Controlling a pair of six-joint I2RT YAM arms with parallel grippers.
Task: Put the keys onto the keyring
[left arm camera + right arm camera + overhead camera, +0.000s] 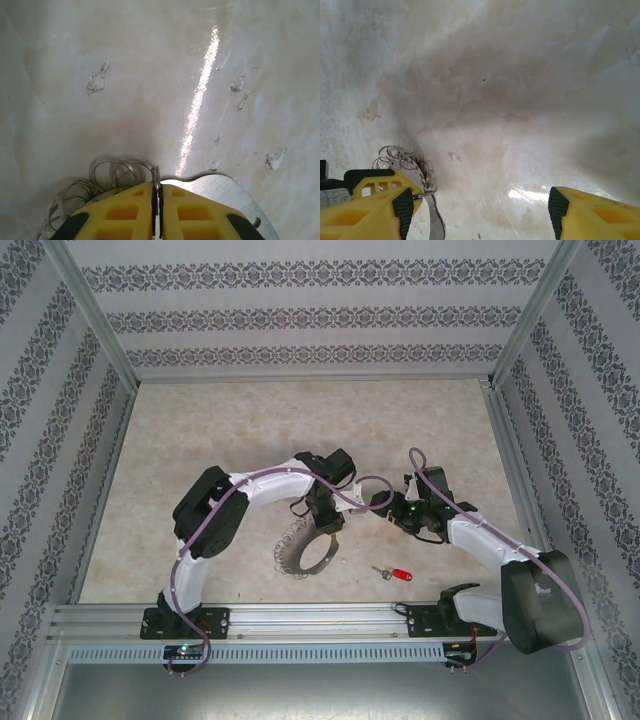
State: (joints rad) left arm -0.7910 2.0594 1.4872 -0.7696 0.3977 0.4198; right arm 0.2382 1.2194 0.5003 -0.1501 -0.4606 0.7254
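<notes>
L gripper (156, 189) is pinched nearly shut on the keyring (117, 172). Its yellow fingers (125, 212) meet w/ just a thin bit of ring wire caught in the seam. From overhead, the L gripper (322, 528) sits on the far edge of the keyring (298, 550), mid-table, a bit left of centre. The hoop's long axis runs diagonally, far-right down to near-left. The small wire loops (287, 540) bunch along its left side and the flat grey band (322, 558) curves round the right. Can't tell if the ring is lifted or resting on the table (250, 440).

R gripper (480, 202) stands wide open, w/ nothing but bare tabletop between its jaws. It hovers just right of the L one. Its wrist cam catches the keyring (402, 157) at lower left, right beside its own left finger (370, 212). Overhead, the R gripper (392, 512) points left toward the ring, close to it but not touching.

The key (393, 572) lies flat on the table near the front rail, between the two arm bases. It is well apart from the ring and in neither gripper. Long axis approx left-right. The red head (404, 574) is at the right end and the silver blade (380, 569) points left toward the ring.
</notes>
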